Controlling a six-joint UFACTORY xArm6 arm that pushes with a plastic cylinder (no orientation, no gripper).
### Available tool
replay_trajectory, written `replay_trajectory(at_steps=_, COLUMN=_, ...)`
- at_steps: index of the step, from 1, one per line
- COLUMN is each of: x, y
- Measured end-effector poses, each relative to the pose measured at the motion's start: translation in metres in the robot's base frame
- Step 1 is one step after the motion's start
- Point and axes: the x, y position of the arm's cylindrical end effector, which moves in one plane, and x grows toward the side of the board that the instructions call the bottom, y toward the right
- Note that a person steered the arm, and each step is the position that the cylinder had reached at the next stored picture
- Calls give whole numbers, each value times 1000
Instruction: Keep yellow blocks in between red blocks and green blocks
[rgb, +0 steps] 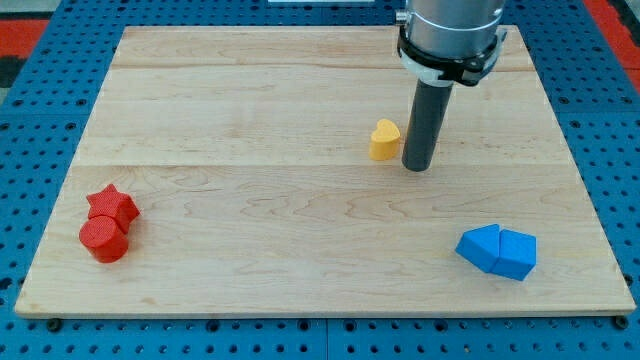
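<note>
A yellow heart-shaped block (384, 139) lies right of the board's centre, toward the view's top. My tip (418, 166) stands just to its right, very close to it or touching it. A red star block (113, 205) and a red cylinder block (104, 240) sit touching each other at the view's lower left. No green block is in view.
Two blue blocks sit together at the view's lower right: a blue one (480, 246) and a blue one (517, 254) beside it. The wooden board (250, 100) lies on a blue pegboard surface. The arm's grey body (450, 30) hangs at the view's top.
</note>
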Motion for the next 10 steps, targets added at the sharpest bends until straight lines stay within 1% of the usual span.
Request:
replay_trajectory(at_steps=1, x=-10, y=43)
replay_trajectory(at_steps=2, x=-34, y=47)
replay_trajectory(at_steps=3, x=-56, y=66)
replay_trajectory(at_steps=4, x=-74, y=68)
replay_trajectory(at_steps=5, x=-58, y=24)
replay_trajectory(at_steps=7, x=-54, y=-58)
replay_trajectory(at_steps=8, x=-52, y=-111)
replay_trajectory(at_steps=9, x=-48, y=-135)
replay_trajectory(at_steps=10, x=-30, y=-158)
